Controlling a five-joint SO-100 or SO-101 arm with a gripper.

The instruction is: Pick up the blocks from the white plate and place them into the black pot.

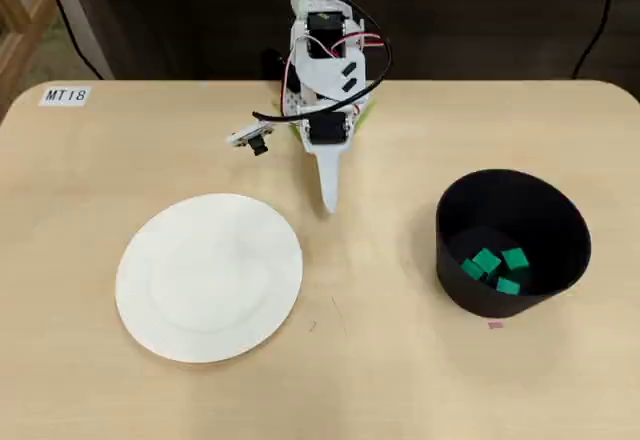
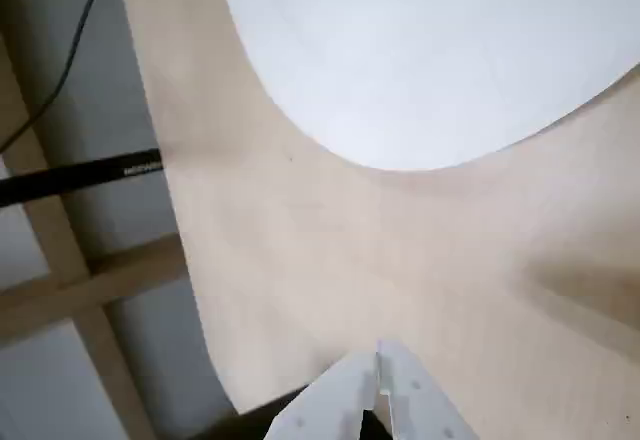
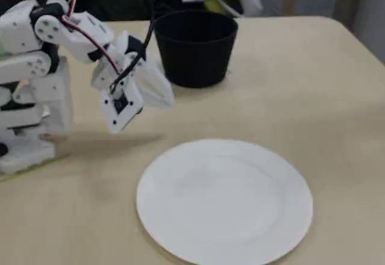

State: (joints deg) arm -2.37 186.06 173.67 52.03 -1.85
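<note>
The white plate [image 1: 208, 275] lies bare on the left half of the table, also seen in the wrist view [image 2: 430, 50] and the fixed view [image 3: 225, 199]. The black pot [image 1: 500, 200] stands at the right, and several green blocks [image 1: 487, 260] lie on its bottom. In the fixed view the pot [image 3: 195, 48] hides its contents. My gripper [image 1: 328, 200] hangs shut and empty just above the table in front of the arm's base, between plate and pot and apart from both. Its fingertips [image 2: 380, 370] are pressed together at the wrist view's bottom edge; it also shows in the fixed view [image 3: 168, 99].
The arm's base [image 3: 27, 150] sits at the table's far edge in the overhead view. A label reading MT18 [image 1: 66, 95] is stuck at the far left corner. The table's edge [image 2: 175, 220] and a wooden frame below it run along the wrist view's left.
</note>
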